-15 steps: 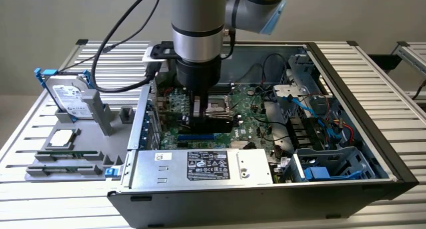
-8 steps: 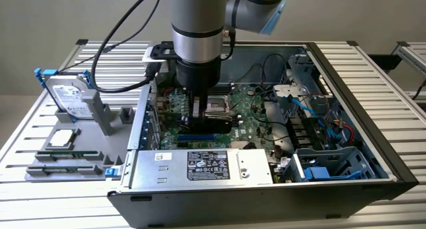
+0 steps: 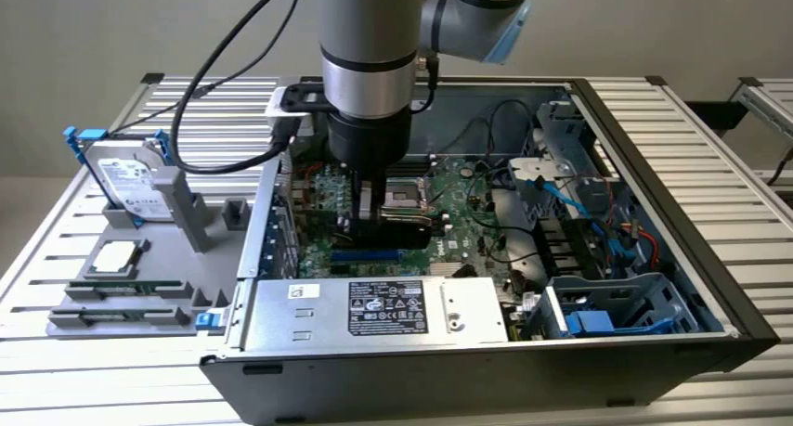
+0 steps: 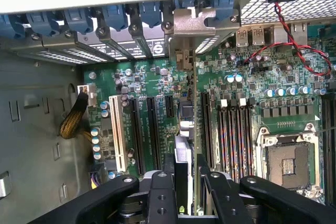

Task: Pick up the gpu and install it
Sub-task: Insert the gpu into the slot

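Since the card had to meet its slot edge-on, the fingers [image 4: 160, 195] were clamped on the gpu [image 4: 182, 148], upright over the motherboard [image 4: 236, 85] inside the case [image 3: 371, 389], with the bracket [image 4: 191, 24] at the rear openings. Seating unclear.

arm [image 3: 366, 36]: silver tube, blue joint cap [image 3: 511, 34] | cables [image 3: 223, 69]: black | pincer [image 4: 185, 192]: black, screwed links

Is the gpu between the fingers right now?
Yes, the wrist view shows the gpu standing edge-on between the two black fingers, above the green motherboard.
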### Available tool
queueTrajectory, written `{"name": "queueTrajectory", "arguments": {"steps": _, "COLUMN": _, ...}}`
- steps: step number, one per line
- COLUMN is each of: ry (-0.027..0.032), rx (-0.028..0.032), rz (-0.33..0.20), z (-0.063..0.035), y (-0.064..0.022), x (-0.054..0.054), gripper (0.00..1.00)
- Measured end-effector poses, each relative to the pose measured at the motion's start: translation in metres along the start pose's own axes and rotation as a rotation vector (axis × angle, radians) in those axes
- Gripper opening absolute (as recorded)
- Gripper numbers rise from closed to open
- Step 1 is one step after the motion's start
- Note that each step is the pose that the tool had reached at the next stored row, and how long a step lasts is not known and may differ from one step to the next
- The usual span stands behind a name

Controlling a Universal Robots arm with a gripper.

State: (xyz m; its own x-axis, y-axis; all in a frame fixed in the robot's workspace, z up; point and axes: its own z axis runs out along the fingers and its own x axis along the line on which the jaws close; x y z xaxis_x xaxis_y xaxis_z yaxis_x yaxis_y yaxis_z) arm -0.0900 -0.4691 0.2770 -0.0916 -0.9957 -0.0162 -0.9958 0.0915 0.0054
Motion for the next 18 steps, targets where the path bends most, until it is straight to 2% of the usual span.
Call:
{"name": "queueTrajectory", "arguments": {"steps": 3, "ry": 0.0002, "rx": -0.0018, "rz": -0.011, "z": 0.0004, "y": -0.0002, "x": 0.0000, "gripper": 0.27}}
{"name": "queueTrajectory", "arguments": {"steps": 8, "ry": 0.0011, "rx": -0.0112, "rz": -0.018, "z": 0.0009, "y": -0.0009, "x": 0.0000, "gripper": 0.27}}
{"name": "queueTrajectory", "arguments": {"steps": 18, "ry": 0.0016, "rx": -0.0186, "rz": -0.021, "z": 0.0024, "y": -0.0021, "x": -0.0001, "gripper": 0.27}}
